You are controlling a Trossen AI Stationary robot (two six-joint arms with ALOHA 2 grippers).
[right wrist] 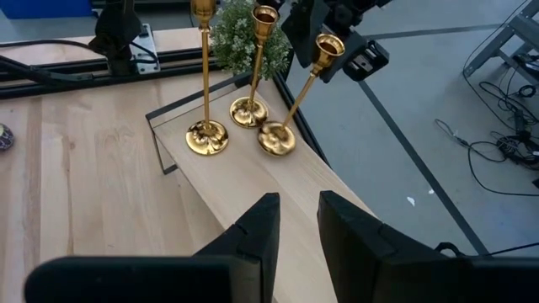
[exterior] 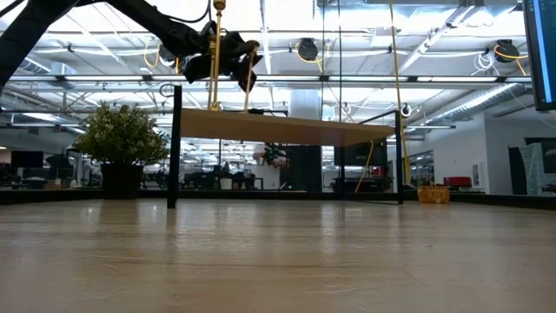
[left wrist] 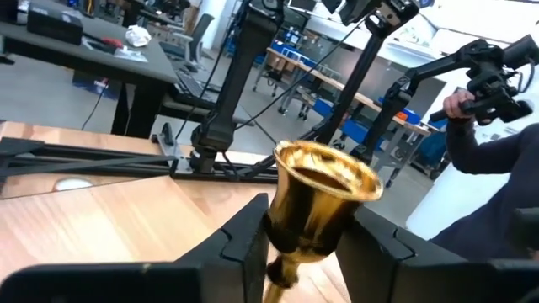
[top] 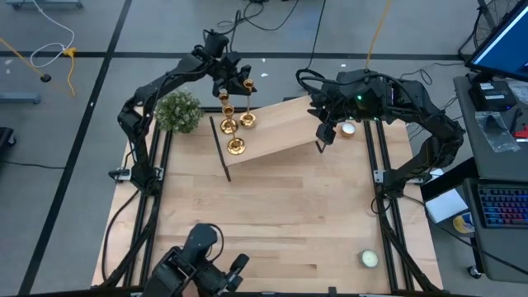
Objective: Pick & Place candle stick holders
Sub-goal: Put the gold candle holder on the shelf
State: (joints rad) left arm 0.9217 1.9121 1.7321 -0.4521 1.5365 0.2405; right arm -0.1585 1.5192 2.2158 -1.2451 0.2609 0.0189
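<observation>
Three gold candle stick holders (right wrist: 244, 84) are sitting together on the raised wooden shelf (top: 280, 132) at about 12 o'clock on the tabletop (top: 272, 223), next to the small potted plant (top: 178, 111). Two are standing upright with bases resting flat; the third candlestick (right wrist: 296, 99) is leaning, its base touching down on the shelf while the top cup is tipping toward the left gripper (left wrist: 303, 231). It is probably tilted because it is only just being set down beside the others.

Left gripper is sitting around the neck just under that cup, fingers (left wrist: 244, 240) on either side. Jaws look to be loosening, so can't tell if it is gripping or letting go.

Right gripper (right wrist: 296, 223) is hovering over the shelf's far end at about 2 o'clock, well apart from the holders, fingers narrowly parted with nothing between them. It looks to be waiting.

A loose tealight (top: 369, 259) is lying at 5 o'clock on the tabletop.
</observation>
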